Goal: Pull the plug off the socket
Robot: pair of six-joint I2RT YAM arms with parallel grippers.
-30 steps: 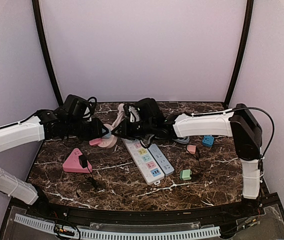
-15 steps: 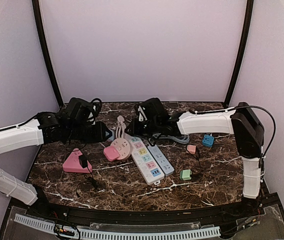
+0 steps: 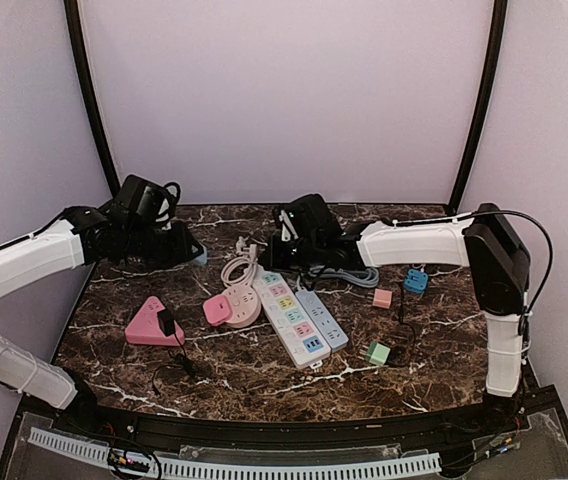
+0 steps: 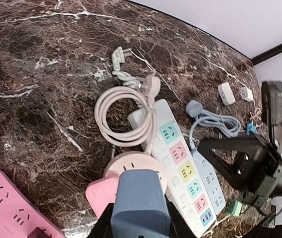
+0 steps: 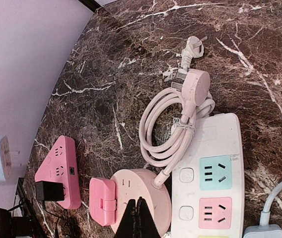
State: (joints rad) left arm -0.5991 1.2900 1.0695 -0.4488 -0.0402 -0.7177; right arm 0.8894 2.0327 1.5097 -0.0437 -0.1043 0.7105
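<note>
My left gripper (image 4: 140, 225) is shut on a blue plug (image 4: 140, 203), which it holds in the air clear of any socket. In the top view that plug (image 3: 197, 257) hangs at the left rear of the table in the left gripper (image 3: 190, 255). The round pink socket (image 3: 242, 303) lies flat on the table, with a pink folding plug (image 3: 216, 310) against its left side. In the right wrist view my right gripper (image 5: 140, 201) hovers over the round socket (image 5: 131, 186), shut with nothing in it. The blue plug's prongs (image 5: 14, 157) show bare at the far left.
A white power strip with coloured outlets (image 3: 289, 315) and a pale blue strip (image 3: 322, 320) lie in the middle. The socket's coiled pink cable (image 3: 239, 270) lies behind them. A pink triangular socket (image 3: 149, 322) holds a black plug (image 3: 167, 322). Small green (image 3: 374, 352), pink (image 3: 382, 298) and blue (image 3: 416, 282) adapters sit on the right.
The plug and round socket were together between both grippers. Now the left arm has drawn back left with the blue plug, and the right gripper has let go of the socket and shut.
</note>
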